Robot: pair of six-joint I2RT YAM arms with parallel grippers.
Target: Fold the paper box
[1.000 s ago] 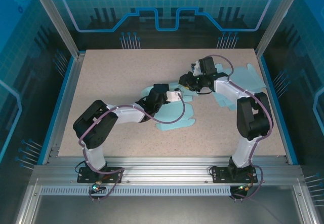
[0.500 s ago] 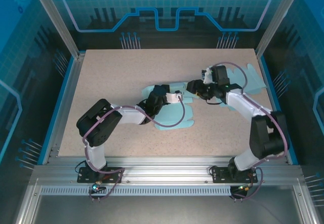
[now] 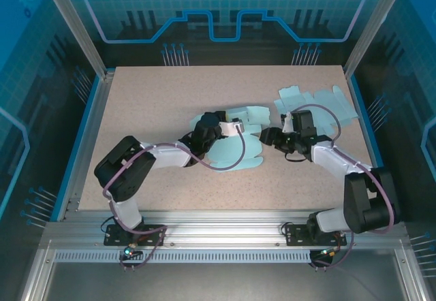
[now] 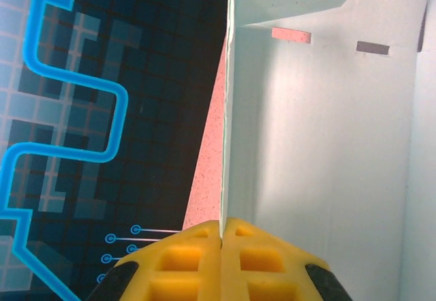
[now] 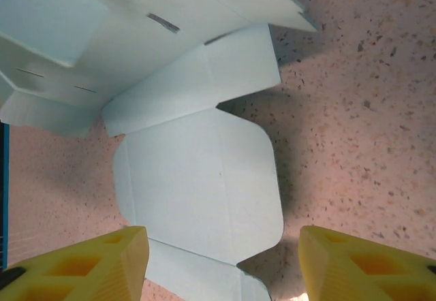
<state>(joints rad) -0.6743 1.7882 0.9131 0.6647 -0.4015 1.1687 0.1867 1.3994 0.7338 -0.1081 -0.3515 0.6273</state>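
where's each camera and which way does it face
top external: overhead behind the bases, facing down at the table; both arms
left wrist: wrist-mounted, looking along the shut left end effector gripping the paper box
right wrist: wrist-mounted, looking down at the paper box past the open right end effector
shared: the paper box

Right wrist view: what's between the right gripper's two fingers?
A rounded flap of the paper box, with speckled table beside it. The right gripper is open, gripping nothing. Shows in the right wrist view.
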